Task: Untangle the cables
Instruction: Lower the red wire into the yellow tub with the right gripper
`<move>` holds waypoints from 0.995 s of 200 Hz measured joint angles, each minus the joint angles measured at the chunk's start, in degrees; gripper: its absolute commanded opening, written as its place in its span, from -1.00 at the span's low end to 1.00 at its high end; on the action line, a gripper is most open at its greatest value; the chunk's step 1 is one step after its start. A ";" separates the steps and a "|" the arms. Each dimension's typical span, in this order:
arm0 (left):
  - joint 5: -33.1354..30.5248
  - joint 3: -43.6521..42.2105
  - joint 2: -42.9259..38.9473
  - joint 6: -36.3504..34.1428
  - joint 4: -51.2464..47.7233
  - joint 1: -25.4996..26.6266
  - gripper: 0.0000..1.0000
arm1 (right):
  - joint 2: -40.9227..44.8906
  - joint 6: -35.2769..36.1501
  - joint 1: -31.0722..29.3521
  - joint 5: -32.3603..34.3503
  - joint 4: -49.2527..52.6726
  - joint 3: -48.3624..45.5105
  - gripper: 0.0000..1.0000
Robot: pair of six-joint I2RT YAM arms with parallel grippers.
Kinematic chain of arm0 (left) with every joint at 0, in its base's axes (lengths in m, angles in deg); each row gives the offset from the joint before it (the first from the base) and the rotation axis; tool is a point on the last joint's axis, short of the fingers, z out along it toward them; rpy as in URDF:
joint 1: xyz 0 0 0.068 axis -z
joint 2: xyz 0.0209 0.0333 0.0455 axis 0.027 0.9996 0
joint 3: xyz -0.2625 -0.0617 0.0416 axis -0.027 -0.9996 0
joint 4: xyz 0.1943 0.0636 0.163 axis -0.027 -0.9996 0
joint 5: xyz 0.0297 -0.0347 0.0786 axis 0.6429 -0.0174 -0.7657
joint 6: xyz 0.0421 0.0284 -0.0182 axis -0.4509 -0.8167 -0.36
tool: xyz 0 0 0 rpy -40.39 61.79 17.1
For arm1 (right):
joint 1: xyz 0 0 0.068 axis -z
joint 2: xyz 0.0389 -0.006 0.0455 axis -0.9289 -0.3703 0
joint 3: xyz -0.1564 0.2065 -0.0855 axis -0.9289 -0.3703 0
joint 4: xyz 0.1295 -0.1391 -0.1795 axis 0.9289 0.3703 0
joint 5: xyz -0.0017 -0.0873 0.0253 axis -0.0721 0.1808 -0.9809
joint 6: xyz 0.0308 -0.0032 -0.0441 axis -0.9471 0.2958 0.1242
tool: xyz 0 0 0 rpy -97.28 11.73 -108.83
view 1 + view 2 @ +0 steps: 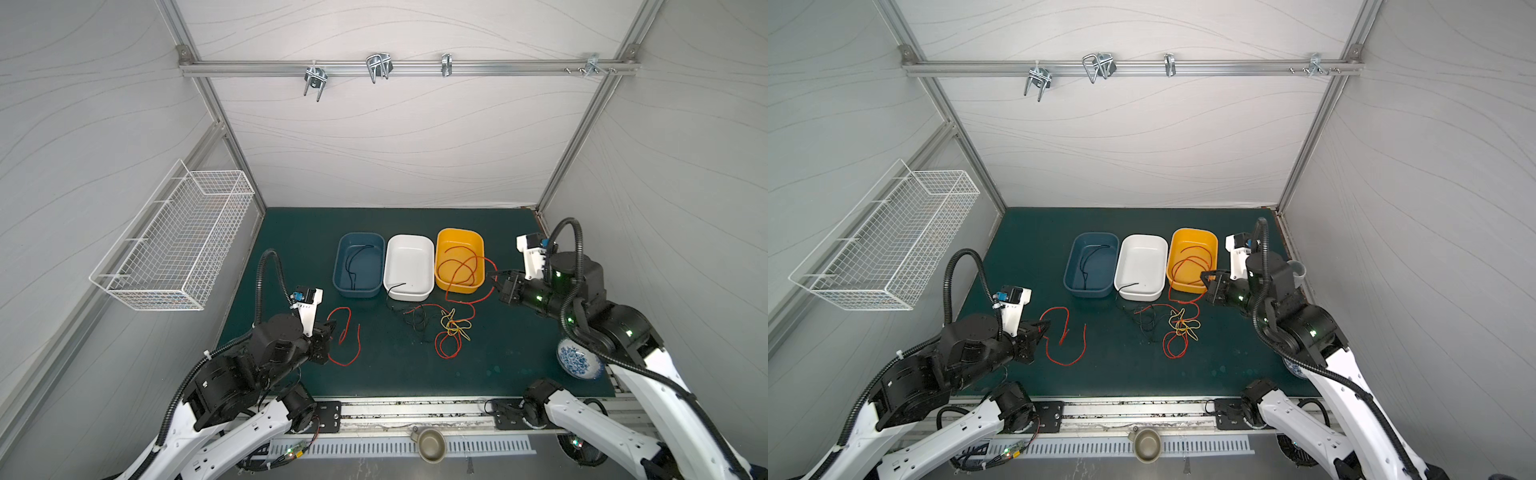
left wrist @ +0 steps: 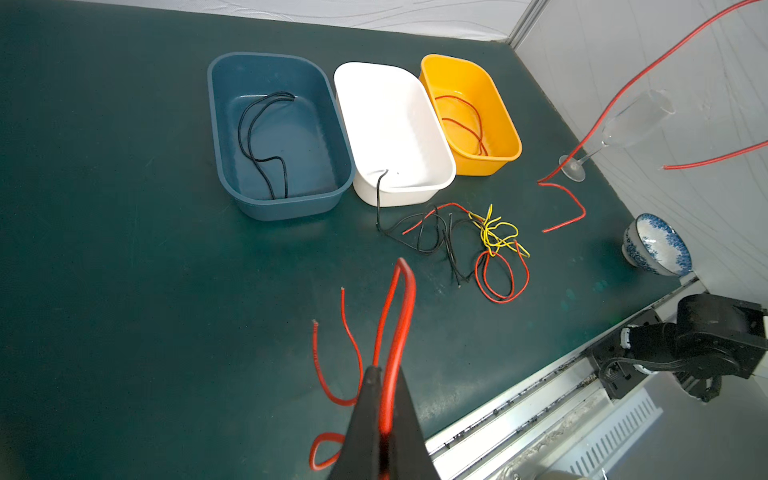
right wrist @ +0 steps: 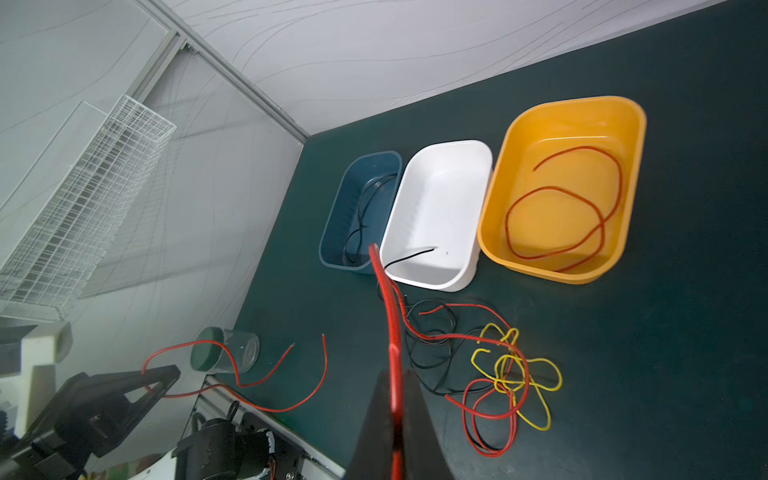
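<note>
Nearby, white tub [image 1: 409,262] behind cables [image 1: 451,326].

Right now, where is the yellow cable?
In a top view, the yellow cable lies on the green mat, right of the middle, in front of the orange tub, tangled with a red cable and black cables.

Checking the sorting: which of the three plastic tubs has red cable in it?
The yellow rectangular plastic tub, holding thin red cable; the blue tub holds black cable, the white tub only a black end.
</note>
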 measured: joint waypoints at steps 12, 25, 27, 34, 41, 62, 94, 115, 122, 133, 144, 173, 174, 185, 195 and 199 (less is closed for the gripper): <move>-0.04 -0.35 -0.74 0.09 0.07 0.00 -1.00 | -2.21 0.17 -0.02 -2.12 -0.92 0.96 -1.00; -0.11 -0.83 -1.55 0.13 0.02 0.00 -1.00 | -4.61 0.35 -0.02 -4.11 -1.62 2.14 -1.00; -0.15 -0.90 -1.62 0.13 0.02 0.00 -1.00 | -5.01 0.39 -0.02 -4.39 -1.68 2.34 -1.00; -0.31 -0.94 -1.75 0.15 0.02 0.00 -1.00 | -6.01 0.59 -0.02 -5.14 -1.97 2.97 -1.00; -0.39 -0.96 -1.75 0.13 0.02 0.00 -1.00 | -6.97 0.90 -0.02 -5.86 -2.16 3.74 -1.00; -0.46 -1.01 -1.55 0.13 0.04 0.00 -1.00 | -9.29 1.81 -0.02 -7.21 -2.49 6.49 -1.00; -0.46 -1.05 -0.42 0.13 0.02 -0.09 -1.00 | -12.13 3.67 -0.02 -7.37 -2.69 10.78 -1.00; -0.46 -1.20 -0.37 0.11 0.04 -0.61 -1.00 | -13.27 4.46 0.50 -6.80 -2.71 11.96 -1.00; -0.46 -1.22 -0.37 0.11 0.04 -0.79 -1.00 | -13.62 4.55 1.05 -6.78 -2.64 12.20 -1.00; -0.46 -1.27 -0.39 0.09 0.07 -1.16 -1.00 | -14.40 4.61 2.43 -6.78 -2.67 12.68 -1.00; -0.46 -1.49 -0.50 0.04 0.07 -1.38 -1.00 | -15.30 4.57 3.89 -6.80 -2.67 13.22 -1.00; -0.39 -1.79 -0.52 -0.04 0.07 -1.79 -1.00 | -17.07 3.56 7.65 -6.75 -3.43 13.35 -1.00; -0.39 -1.79 -0.52 -0.04 0.07 -1.81 -1.00 | -17.09 3.50 7.74 -6.75 -3.48 13.33 -1.00; -0.39 -1.81 -0.52 -0.04 0.07 -1.90 -1.00 | -17.66 2.71 8.98 -6.67 -4.26 13.35 -1.00; -0.37 -1.86 -0.57 -0.04 0.07 -1.95 -1.00 | -18.21 2.29 10.12 -6.62 -5.03 13.33 -1.00; -0.37 -1.88 -0.57 -0.04 0.07 -1.95 -1.00 | -18.47 2.10 10.58 -6.54 -5.44 13.33 -1.00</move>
